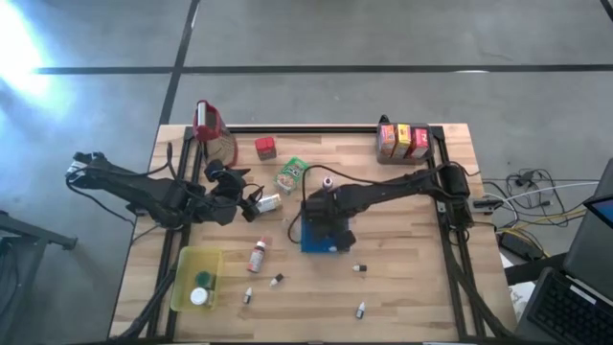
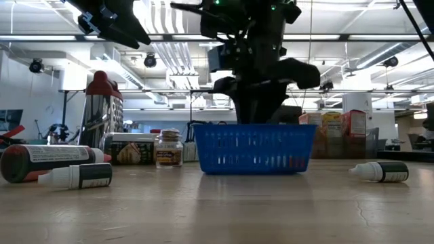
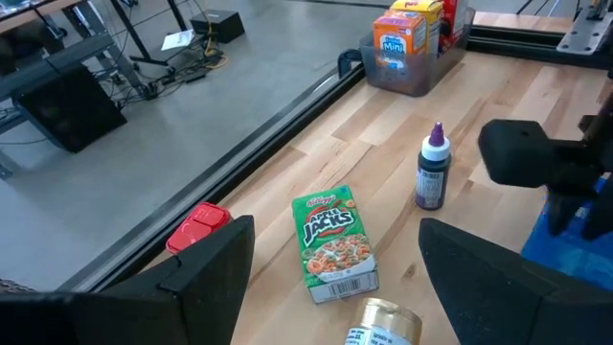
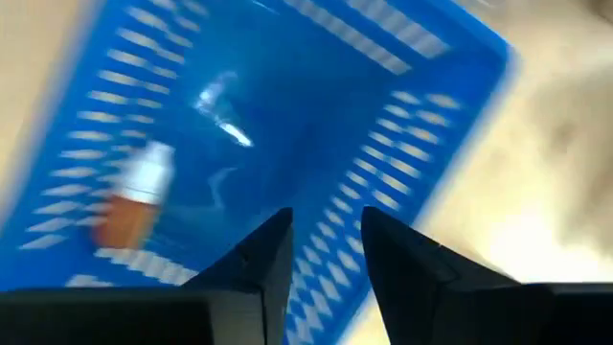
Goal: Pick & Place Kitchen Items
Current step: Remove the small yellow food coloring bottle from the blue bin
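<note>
right gripper (image 1: 324, 222) hanging over the blue perforated plastic basket (image 2: 254, 148) near the middle of the wooden desk (image 1: 402, 287), fingers (image 4: 254, 264) parted by a narrow gap with nothing between them. inside the basket, seen from the right wrist, a small orange bottle with a white cap (image 4: 134, 196) lying against the slatted wall. left gripper (image 1: 251, 202) poised high over the desk just left of centre, fingers (image 3: 206, 273) spread wide and empty, with a small jar with a gold lid (image 3: 383, 324) lying between them and a green flat cereal carton (image 3: 331, 241) just beyond it. near that carton, a small dark bottle with a purple pointed cap (image 3: 432, 172) standing upright, and a small red box (image 3: 198, 228) by the desk's far rail. at the far right corner, a clear bin of yellow, orange and red cartons (image 1: 403, 141). at the far left, a tall clear jug with a red top (image 1: 213, 129). toward the near left, a yellow translucent tub (image 1: 194, 278) holding round lids, with a red-and-white bottle (image 1: 258, 255) lying beside it and several tiny white-capped bottles (image 1: 361, 310) scattered across the near desk.
</note>
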{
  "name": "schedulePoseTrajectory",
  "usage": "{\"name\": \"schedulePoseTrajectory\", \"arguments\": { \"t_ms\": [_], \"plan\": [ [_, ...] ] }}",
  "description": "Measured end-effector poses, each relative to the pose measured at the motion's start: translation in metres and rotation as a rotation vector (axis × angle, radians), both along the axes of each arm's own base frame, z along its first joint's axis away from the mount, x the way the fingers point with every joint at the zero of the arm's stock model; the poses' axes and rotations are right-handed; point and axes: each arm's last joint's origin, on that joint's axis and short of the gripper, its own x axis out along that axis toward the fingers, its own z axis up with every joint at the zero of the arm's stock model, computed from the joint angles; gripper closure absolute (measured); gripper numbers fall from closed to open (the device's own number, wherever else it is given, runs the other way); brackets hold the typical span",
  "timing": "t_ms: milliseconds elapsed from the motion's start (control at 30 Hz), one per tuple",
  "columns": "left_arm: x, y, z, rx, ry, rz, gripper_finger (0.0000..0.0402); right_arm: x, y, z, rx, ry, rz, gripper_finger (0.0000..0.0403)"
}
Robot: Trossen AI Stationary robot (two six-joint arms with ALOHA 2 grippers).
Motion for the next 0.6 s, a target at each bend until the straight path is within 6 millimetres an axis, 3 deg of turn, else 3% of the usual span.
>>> {"name": "schedulePoseTrajectory", "arguments": {
  "t_ms": [133,367,600],
  "plan": [
    [0.0,0.0,0.0001,0.0,-0.001,0.0,0.0101,0.0005,-0.0067,0.0,0.056,0.004,-0.036,0.0303],
    [0.0,0.0,0.0,0.0,0.0,0.0,0.0101,0.0003,0.0005,0.0005,0.194,0.011,0.031,0.0327],
    [0.0,0.0001,0.0001,0.0,0.0,0.0,0.0101,-0.0016,0.0006,0.0001,0.21,0.036,-0.026,0.0336]
  ]
}}
